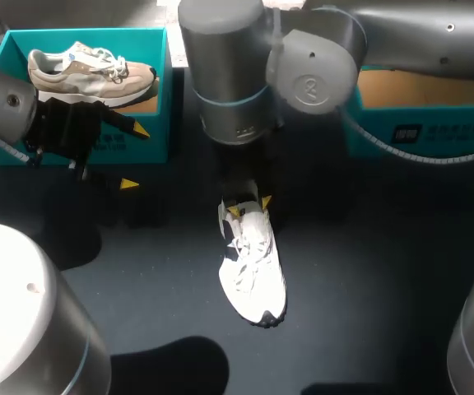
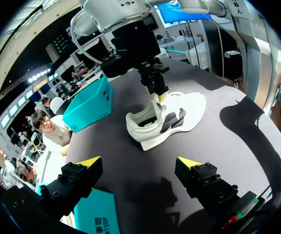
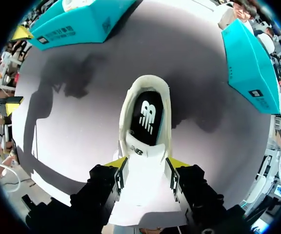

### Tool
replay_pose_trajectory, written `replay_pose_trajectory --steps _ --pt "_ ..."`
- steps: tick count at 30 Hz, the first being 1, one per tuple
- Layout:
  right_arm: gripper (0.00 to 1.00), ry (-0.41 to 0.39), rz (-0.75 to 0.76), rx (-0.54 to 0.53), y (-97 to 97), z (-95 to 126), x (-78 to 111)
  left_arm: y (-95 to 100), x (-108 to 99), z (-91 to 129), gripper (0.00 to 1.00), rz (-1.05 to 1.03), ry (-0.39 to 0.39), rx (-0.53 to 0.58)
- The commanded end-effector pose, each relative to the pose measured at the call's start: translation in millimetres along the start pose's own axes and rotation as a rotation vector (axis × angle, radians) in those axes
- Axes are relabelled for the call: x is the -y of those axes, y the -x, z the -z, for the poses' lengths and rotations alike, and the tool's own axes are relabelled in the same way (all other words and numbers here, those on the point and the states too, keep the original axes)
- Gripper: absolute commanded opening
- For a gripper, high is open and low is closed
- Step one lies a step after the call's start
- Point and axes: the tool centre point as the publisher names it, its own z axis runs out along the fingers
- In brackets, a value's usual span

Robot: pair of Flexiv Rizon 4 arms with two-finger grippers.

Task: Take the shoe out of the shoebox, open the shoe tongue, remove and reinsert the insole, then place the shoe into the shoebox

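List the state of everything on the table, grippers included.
white shoe: upright on the table, out of any box
insole: inside the white shoe
right gripper: shut on tongue
left gripper: open, empty
left shoebox: open, beige shoe inside
right shoebox: open, visible part empty

Ref = shoe [image 1: 253,267], mid table [image 1: 369,280], toe twd robot, heel twd boxes. L shoebox [image 1: 81,34]: behind-left of shoe; 2nd shoe [image 1: 89,72] in it. R shoebox [image 1: 467,115]: behind-right of shoe. R gripper [image 1: 250,206]: over shoe's heel end, tongue [image 3: 143,170] between its fingers [image 3: 111,163], both touching. L gripper [image 1: 135,156]: left of shoe & a bit behind, well apart, just before L shoebox.
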Motion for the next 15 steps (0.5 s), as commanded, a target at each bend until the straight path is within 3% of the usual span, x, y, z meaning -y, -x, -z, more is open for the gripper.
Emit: replay_pose_trajectory --steps 1,5,8,13,15 --pt "0.41 0.036 -0.005 -0.006 2.6 8.3 5.0 -1.0 0.7 0.9 1.00 0.000 0.003 -0.001" --pt "0.25 0.049 -0.008 -0.036 -0.2 -2.3 -3.2 -1.0 0.7 0.9 1.00 0.000 0.003 -0.001" --pt "0.07 0.045 -0.014 -0.042 1.0 -15.8 -7.2 -1.0 0.7 0.9 1.00 0.000 0.003 -0.001" --pt "0.05 0.041 -0.024 -0.061 4.1 -26.4 -11.6 -1.0 0.7 0.9 1.00 0.000 0.003 -0.001" --pt "0.09 0.030 -0.015 -0.048 4.9 -27.9 -12.4 -1.0 0.7 0.9 1.00 0.000 0.003 -0.001"
